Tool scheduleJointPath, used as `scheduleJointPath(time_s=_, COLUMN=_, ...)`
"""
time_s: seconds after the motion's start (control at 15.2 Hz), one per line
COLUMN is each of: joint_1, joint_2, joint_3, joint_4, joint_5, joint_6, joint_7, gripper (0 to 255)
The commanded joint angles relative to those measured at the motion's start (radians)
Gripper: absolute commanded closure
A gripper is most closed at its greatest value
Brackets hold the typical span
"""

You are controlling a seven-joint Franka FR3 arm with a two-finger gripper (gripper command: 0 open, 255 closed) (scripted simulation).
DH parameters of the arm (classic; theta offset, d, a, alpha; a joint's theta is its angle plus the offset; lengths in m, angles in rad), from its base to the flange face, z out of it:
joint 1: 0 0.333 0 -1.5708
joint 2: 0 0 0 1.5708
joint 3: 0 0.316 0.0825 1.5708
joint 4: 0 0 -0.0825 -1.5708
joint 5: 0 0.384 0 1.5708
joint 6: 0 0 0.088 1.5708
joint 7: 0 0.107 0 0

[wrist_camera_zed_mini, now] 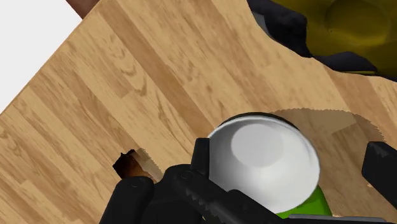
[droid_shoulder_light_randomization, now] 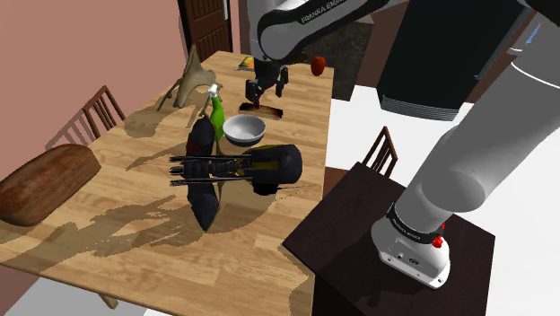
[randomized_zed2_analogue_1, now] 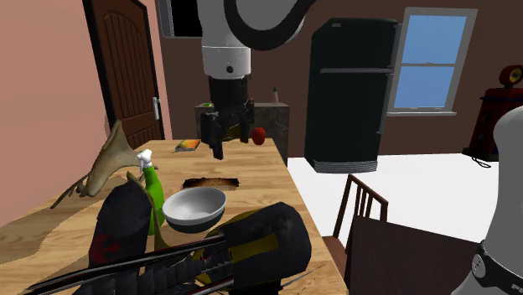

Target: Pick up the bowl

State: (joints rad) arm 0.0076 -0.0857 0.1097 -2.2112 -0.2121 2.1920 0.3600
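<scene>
A pale grey bowl point(droid_shoulder_light_randomization: 244, 129) sits upright on the wooden table point(droid_shoulder_light_randomization: 108, 238), beside a green spray bottle point(droid_shoulder_light_randomization: 216, 109). My black gripper point(droid_shoulder_light_randomization: 267, 88) hangs in the air above the table, just past the bowl's far side, fingers apart and empty. In the second exterior view the gripper point(randomized_zed2_analogue_1: 230, 138) hovers well above and behind the bowl point(randomized_zed2_analogue_1: 195, 207). Looking along the hand, the bowl point(wrist_camera_zed_mini: 267, 159) lies below, between the two spread fingers point(wrist_camera_zed_mini: 191, 191), untouched, with the green bottle point(wrist_camera_zed_mini: 305, 207) at its edge.
A big black and yellow machine-like model lies right next to the bowl. A tan horn-shaped object point(droid_shoulder_light_randomization: 193, 76), a brown loaf point(droid_shoulder_light_randomization: 45, 179), a red apple point(droid_shoulder_light_randomization: 318, 65) and a dark flat scrap point(droid_shoulder_light_randomization: 269, 111) share the table. Chairs flank it; a black fridge point(randomized_zed2_analogue_1: 348, 92) stands behind.
</scene>
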Motion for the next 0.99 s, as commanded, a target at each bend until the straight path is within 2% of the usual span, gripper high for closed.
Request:
scheduleJointPath(time_s=0.0, joint_1=0.003, joint_2=0.083, joint_3=0.009, joint_4=0.047, joint_5=-0.027, joint_6=0.029, joint_7=0.033, gripper=0)
scheduleJointPath(time_s=0.46, joint_1=0.033, joint_2=0.355, joint_3=0.011, joint_4=0.232, joint_5=-0.125, joint_6=0.086, joint_7=0.131, gripper=0)
scheduleJointPath(time_s=0.92, joint_1=0.083, joint_2=0.636, joint_3=-0.013, joint_4=0.487, joint_5=-0.192, joint_6=0.087, joint_7=0.190, gripper=0)
